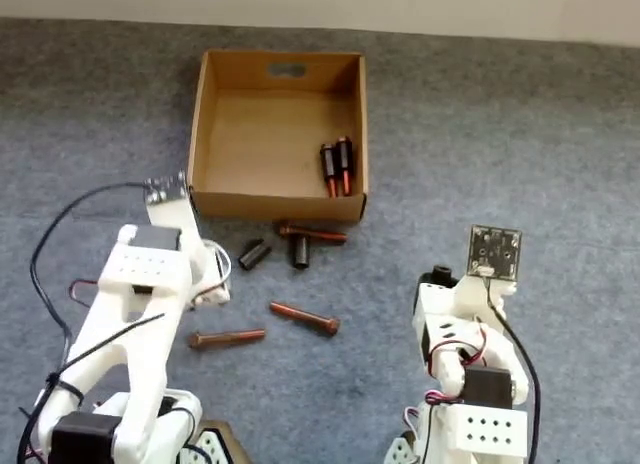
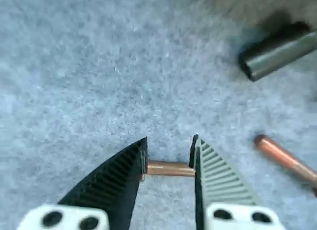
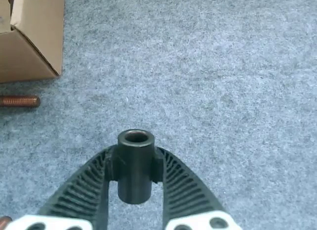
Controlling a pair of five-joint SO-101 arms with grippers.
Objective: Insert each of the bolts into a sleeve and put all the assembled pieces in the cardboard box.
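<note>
- Bolt (image 2: 168, 168), copper, lies flat on the grey carpet (image 2: 99, 66) in the gap of the left gripper (image 2: 170, 141). The jaws stand apart, and the bolt's long axis runs from jaw to jaw.
- Best next: turn the wrist so the jaws close across the shaft.
- Sleeve (image 3: 134, 165), black, stands upright, clamped in the right gripper (image 3: 134, 153), bore open.

A smooth coppery metal bolt (image 2: 171, 168) is gleaming; the matt black cylindrical sleeve (image 3: 134, 165) is looking dull; the grey carpet (image 1: 500, 134) is showing rough nap.
</note>
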